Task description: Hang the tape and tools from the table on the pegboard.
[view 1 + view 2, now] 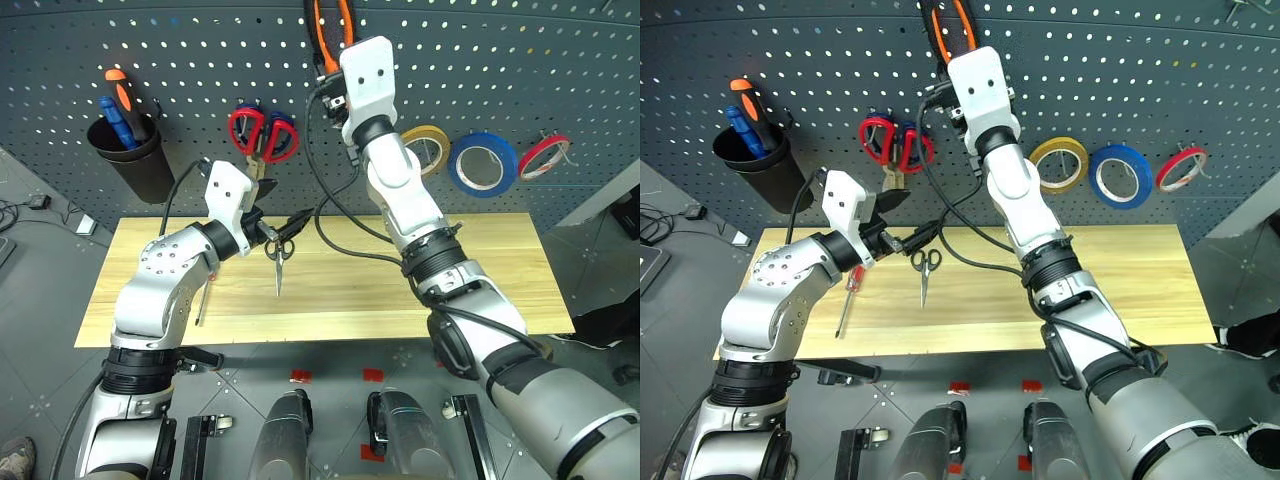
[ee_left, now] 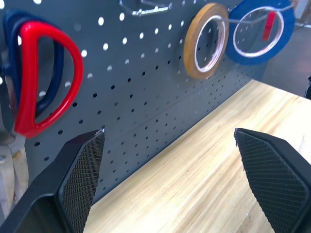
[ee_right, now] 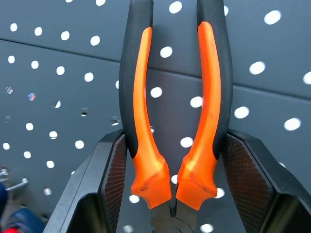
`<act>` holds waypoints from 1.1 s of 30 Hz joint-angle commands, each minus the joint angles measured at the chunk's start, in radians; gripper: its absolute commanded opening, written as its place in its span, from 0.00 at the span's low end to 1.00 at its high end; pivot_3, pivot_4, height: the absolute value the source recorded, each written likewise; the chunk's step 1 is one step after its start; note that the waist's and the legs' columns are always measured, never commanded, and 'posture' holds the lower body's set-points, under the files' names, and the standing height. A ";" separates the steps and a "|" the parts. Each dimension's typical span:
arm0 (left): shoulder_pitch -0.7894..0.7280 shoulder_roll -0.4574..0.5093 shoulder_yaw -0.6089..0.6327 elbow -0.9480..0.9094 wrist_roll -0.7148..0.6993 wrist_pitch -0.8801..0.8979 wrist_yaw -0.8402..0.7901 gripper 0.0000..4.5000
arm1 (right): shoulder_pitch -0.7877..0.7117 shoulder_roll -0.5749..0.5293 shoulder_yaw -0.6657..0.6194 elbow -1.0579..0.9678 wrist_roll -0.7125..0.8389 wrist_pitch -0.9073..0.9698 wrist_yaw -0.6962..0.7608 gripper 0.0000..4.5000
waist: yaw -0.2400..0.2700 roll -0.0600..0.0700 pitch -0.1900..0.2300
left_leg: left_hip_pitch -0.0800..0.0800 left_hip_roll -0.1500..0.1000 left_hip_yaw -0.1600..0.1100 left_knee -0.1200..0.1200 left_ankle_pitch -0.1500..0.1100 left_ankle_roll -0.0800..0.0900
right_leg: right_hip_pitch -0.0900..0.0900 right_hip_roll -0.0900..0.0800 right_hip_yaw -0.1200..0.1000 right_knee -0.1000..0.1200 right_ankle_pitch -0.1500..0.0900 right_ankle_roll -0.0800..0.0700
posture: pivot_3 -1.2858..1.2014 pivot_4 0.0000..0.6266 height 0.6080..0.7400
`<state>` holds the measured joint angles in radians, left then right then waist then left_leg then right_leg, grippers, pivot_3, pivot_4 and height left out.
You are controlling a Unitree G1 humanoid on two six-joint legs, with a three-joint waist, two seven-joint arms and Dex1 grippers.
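Pliers (image 3: 175,111) sit clamped in the right gripper (image 1: 335,60), handles pointing up along the pegboard (image 1: 450,60), just off its holes. Left gripper (image 1: 902,222) hovers with fingers wide and empty above the desk (image 1: 480,280), nearest the scissors (image 1: 925,270).

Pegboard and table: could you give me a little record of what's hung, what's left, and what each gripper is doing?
on pegboard: blue tape, yellow tape, red tape, red-handled scissors
on table: small scissors, screwdriver
right gripper: shut on pliers, raised at the pegboard
left gripper: open, empty, over the table
black cup: holds tools
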<state>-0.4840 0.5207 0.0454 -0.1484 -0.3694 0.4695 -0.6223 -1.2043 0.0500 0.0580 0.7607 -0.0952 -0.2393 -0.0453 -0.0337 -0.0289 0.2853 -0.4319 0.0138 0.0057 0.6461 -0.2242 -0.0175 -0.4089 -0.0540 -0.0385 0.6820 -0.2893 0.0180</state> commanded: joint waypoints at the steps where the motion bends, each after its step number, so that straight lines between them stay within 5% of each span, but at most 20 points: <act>1: -0.007 -0.007 0.004 -0.006 0.014 -0.036 -0.001 1.00 | 0.030 0.013 0.008 -0.058 -0.007 -0.006 -0.007 0.59 | 0.001 0.000 0.000 | 0.000 0.000 0.000 0.000 0.000 0.000 | 0.000 0.000 0.000 -0.001 0.000 0.000 | 0.51 0.46 1.00; 17: 0.037 -0.045 0.003 0.065 0.102 -0.053 0.066 1.00 | 0.201 0.034 -0.004 -0.269 0.058 0.148 0.056 0.59 | 0.000 0.000 0.001 | 0.000 0.000 0.001 -0.001 0.000 0.000 | 0.000 0.000 0.000 -0.002 0.000 0.000 | 0.51 0.47 1.00; 23: 0.060 -0.046 0.013 0.085 0.115 -0.022 0.095 1.00 | 0.317 0.018 0.020 -0.488 0.101 0.332 0.153 0.99 | 0.000 0.000 0.001 | 0.000 0.000 0.000 -0.001 0.000 0.000 | 0.000 -0.001 0.000 -0.002 0.000 0.000 | 0.51 0.47 1.00; 33: 0.124 -0.020 -0.001 0.136 0.183 0.159 0.196 1.00 | 0.595 -0.092 0.125 -0.949 0.276 0.762 0.424 0.99 | -0.002 0.000 0.001 | 0.000 0.000 0.000 -0.001 -0.002 0.004 | 0.000 0.000 0.000 -0.001 0.000 0.000 | 0.50 0.47 1.00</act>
<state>-0.3711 0.4944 0.0422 -0.0032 -0.2006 0.6090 -0.4419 -0.6165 -0.0363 0.1586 -0.0779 0.1299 0.4625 0.3264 -0.0356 -0.0284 0.2866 -0.4323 0.0134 0.0050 0.6455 -0.2266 -0.0133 -0.4091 -0.0543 -0.0384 0.6811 -0.2894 0.0181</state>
